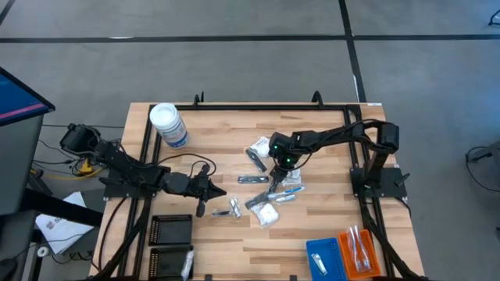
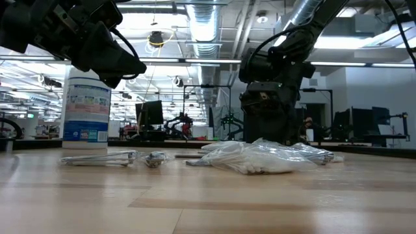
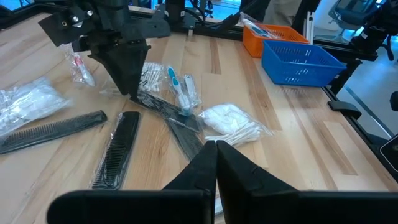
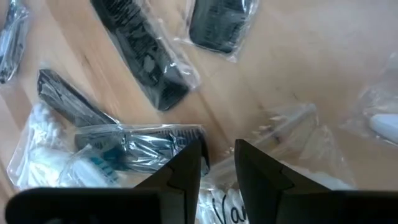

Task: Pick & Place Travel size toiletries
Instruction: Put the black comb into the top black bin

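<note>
Scattered mid-table on pale wood planks: clear-wrapped black combs [image 3: 118,149], a wrapped blue toothbrush [image 3: 177,87], and crinkly white sachets [image 3: 233,121], in a loose cluster between the two arms. In the left wrist view, two combs lying with long axes angled differently, one [image 3: 53,129] slanting nearly across the boards, the other running more along them; toothbrush lying lengthwise with the grain, head pointing away. Glossy film, ribbed teeth, soft puffy packets. Right gripper [image 1: 275,179] lowered over the middle of the pile, fingers [image 4: 258,165] narrowly parted just above a wrapped comb [image 4: 143,140]; not clear whether anything is pinched between them. Left gripper [image 1: 216,192] raised at the cluster's left edge, fingers pressed together into a wedge, holding nothing. From table height, a heap of wrinkled plastic [image 2: 260,156] and a few slim wrapped pieces [image 2: 97,158], contents hard to make out. White-lidded jar [image 1: 167,125] upright near the far left; blue basket [image 1: 320,257] and orange basket [image 1: 358,251] at the near right, cut off by the frame edge.
</note>
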